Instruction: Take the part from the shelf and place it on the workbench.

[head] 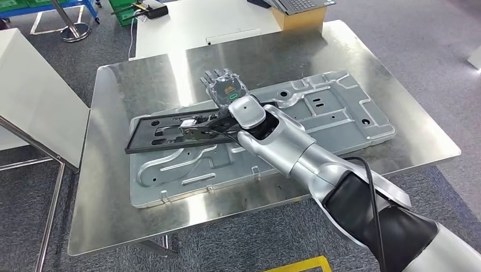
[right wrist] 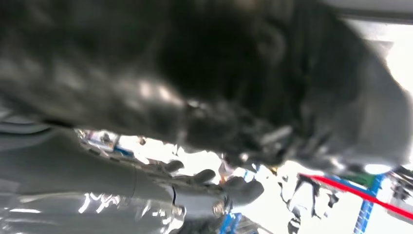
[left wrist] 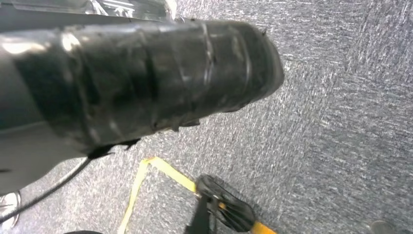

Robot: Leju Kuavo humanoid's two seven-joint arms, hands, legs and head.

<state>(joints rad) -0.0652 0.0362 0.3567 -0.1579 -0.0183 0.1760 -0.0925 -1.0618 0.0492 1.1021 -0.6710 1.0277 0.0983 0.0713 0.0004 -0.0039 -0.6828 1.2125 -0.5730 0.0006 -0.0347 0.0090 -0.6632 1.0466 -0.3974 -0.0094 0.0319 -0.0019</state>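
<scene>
The right hand (head: pixel 224 90) hovers flat, fingers spread, holding nothing. The black frame part (head: pixel 170 131) lies across the stamped metal panel (head: pixel 340 107) on the workbench (head: pixel 113 215). It looks thin, stiff and probably light; its long edge seems the best grip.

Bare workbench (head: pixel 113 187) beside metal panel (head: pixel 340 107)

Grey speckled carpet floor (head: pixel 431 34) is being crossed by yellow tape (left wrist: pixel 168 171). Overhead light is being reflected off a brushed steel table top (head: pixel 113 198); a white table (head: pixel 193 22) is standing behind it.
</scene>
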